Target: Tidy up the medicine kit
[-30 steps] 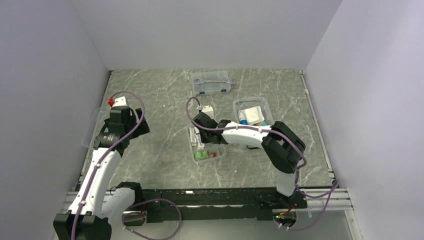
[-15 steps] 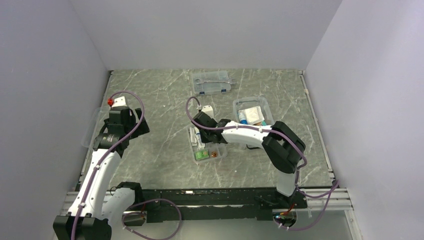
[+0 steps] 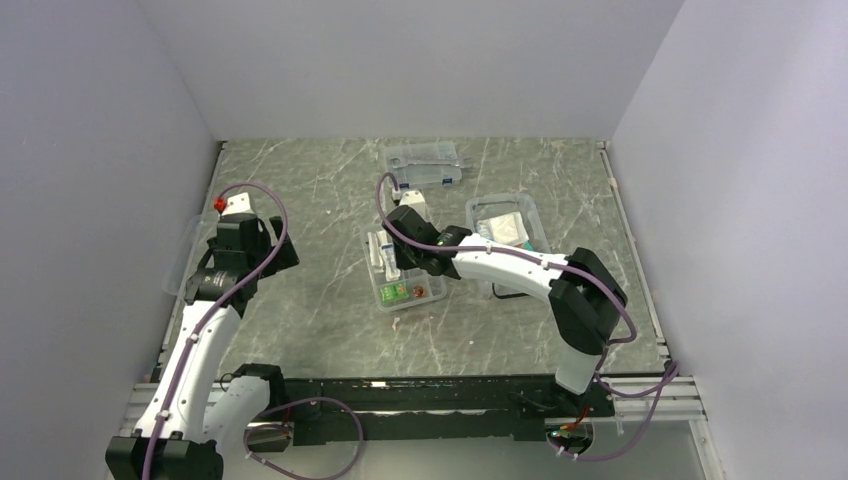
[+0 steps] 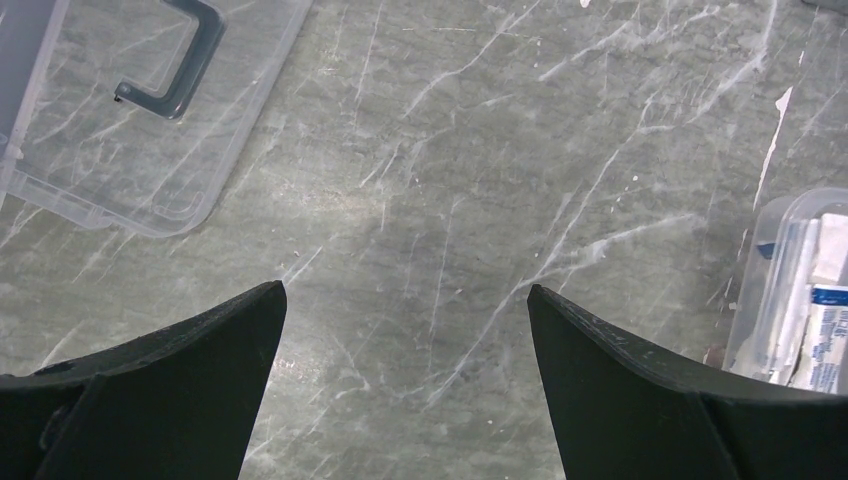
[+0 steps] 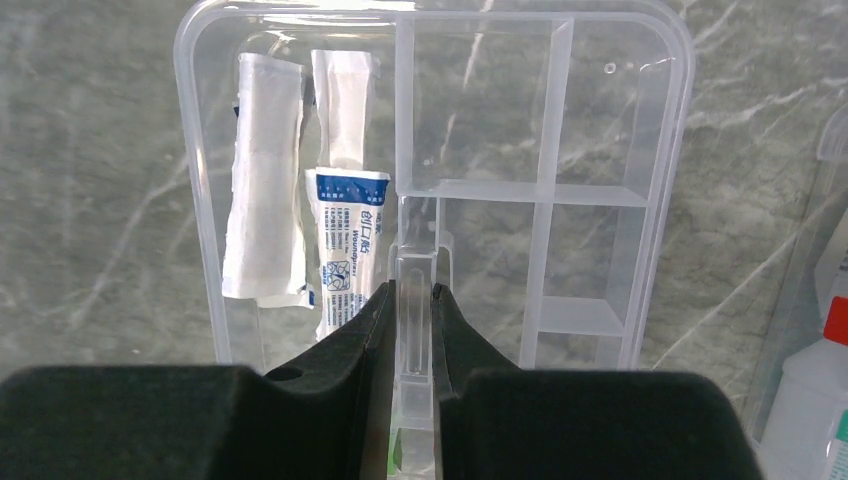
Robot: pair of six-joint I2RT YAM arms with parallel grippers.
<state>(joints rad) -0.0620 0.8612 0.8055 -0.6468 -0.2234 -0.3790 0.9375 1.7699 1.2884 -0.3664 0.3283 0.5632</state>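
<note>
The right gripper (image 5: 415, 296) is clamped on the thin upright tab at the middle of the clear divided tray (image 5: 640, 150). That looks like the sensible hold. The tray appears light, stiff and slick, with thin plastic walls, so it should carry easily but could swing or tip on so narrow a grip. The loose packets (image 5: 262, 215) in its long side compartment may slide and shift the balance. The open box (image 3: 535, 215) it belongs in stands just to the right of the tray in the top view, with a white bottle (image 5: 812, 400) showing through its wall. The left gripper (image 4: 405, 300) hangs with jaws wide apart over the table (image 4: 450, 180), well to the left of the tray, near the lid (image 4: 150, 150) with its dark handle (image 4: 172, 62). The tray is lifted off the table. Its near end is hidden behind the fingers (image 5: 340, 350), with only a green patch showing, and the box's contents are cut off at the frame edge.
</note>
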